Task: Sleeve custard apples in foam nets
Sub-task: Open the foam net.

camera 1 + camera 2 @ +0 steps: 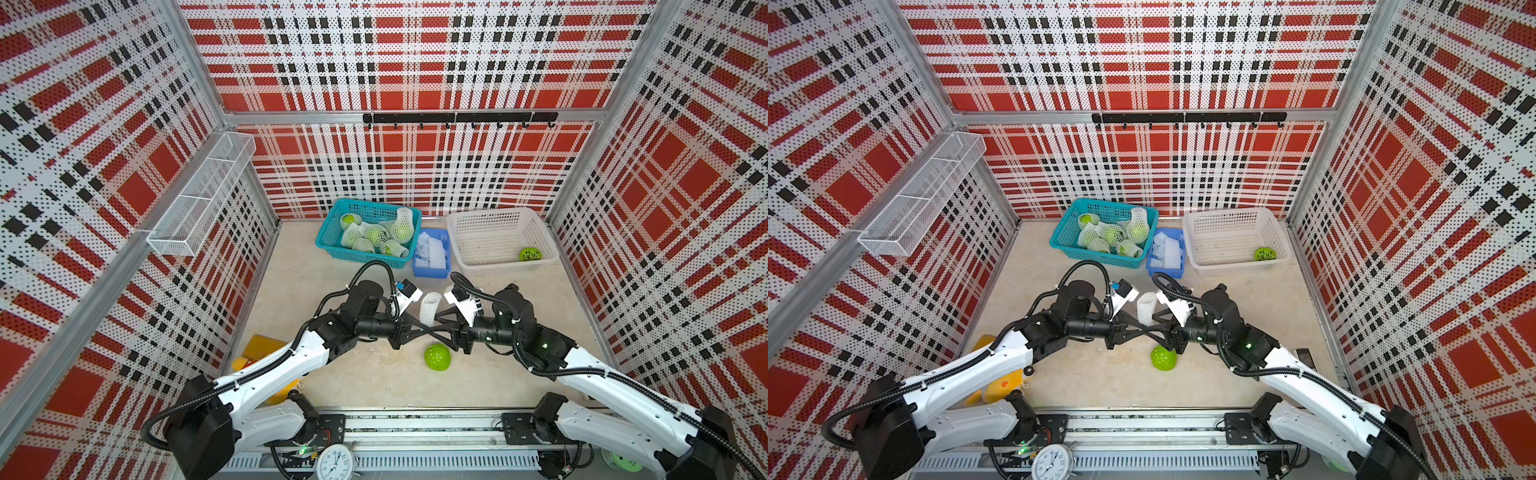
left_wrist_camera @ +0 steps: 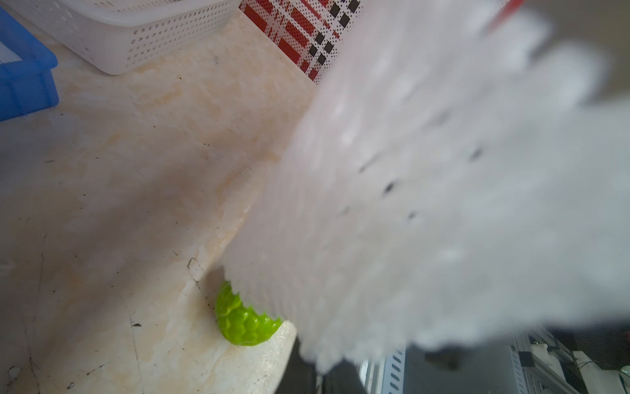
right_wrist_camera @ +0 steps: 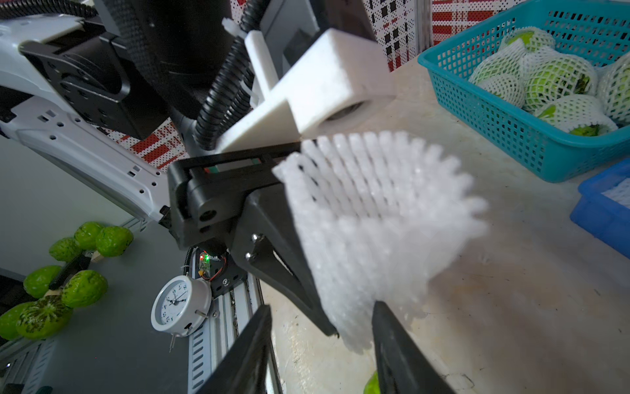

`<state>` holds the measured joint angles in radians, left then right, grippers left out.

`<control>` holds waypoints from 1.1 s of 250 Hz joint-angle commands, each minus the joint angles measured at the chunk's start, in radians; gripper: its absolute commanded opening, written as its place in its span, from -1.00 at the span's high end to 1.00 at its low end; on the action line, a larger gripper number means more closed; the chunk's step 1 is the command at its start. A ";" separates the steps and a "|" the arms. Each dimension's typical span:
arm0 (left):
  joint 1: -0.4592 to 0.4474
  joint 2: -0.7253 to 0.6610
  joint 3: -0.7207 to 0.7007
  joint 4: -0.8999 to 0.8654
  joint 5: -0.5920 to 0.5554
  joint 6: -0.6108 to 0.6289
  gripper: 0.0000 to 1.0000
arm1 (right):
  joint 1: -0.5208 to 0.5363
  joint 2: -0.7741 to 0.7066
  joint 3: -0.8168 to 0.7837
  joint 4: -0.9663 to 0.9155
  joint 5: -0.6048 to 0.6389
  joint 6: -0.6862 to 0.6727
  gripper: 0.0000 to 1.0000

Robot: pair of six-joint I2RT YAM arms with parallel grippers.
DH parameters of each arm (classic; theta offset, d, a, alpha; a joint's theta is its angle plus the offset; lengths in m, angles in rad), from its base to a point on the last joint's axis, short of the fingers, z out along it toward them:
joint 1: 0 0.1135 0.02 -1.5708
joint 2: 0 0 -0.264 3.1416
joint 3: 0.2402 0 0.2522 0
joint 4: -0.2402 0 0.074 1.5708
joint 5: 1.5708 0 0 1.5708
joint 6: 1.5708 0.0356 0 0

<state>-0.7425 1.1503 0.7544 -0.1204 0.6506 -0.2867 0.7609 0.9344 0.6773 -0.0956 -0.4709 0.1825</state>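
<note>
While left gripper (image 1: 427, 326) pinches foam net (image 1: 430, 307) at frame centre, right gripper (image 3: 321, 306) jaws apart around its end; custard apple (image 1: 437, 356) on table (image 1: 374, 384) just below; clock (image 1: 334, 463) dial numerals legible, bottom edge.

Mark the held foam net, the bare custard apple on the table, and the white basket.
foam net (image 1: 430, 308): in a top view, mid-sleeve.
custard apple (image 1: 437, 356): in a top view, centre.
white basket (image 1: 490, 226): in a top view, far wall.

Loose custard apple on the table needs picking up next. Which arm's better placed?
Right, probably. The left end effector is shut on the foam net, so it's occupied. The right end effector has its jaws apart, nothing clamped, and the custard apple lies just beside it.
</note>
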 commanded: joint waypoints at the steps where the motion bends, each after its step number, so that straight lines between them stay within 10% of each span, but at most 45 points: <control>1: -0.006 -0.004 0.001 0.041 0.001 -0.023 0.86 | -0.015 -0.022 -0.012 0.053 0.029 -0.004 0.12; 115: -0.008 -0.001 -0.003 0.063 -0.016 -0.046 0.86 | -0.021 0.037 -0.007 0.095 0.023 0.011 0.23; 222: -0.017 -0.011 -0.003 0.065 -0.032 -0.047 0.84 | -0.023 0.045 -0.013 0.119 0.047 0.019 0.78; 275: -0.007 -0.056 -0.026 0.061 -0.069 -0.042 0.25 | -0.046 -0.002 -0.009 0.062 0.064 0.000 1.00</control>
<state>-0.7532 1.1416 0.7502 -0.0750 0.6079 -0.3294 0.7345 0.9676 0.6739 -0.0349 -0.4213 0.2035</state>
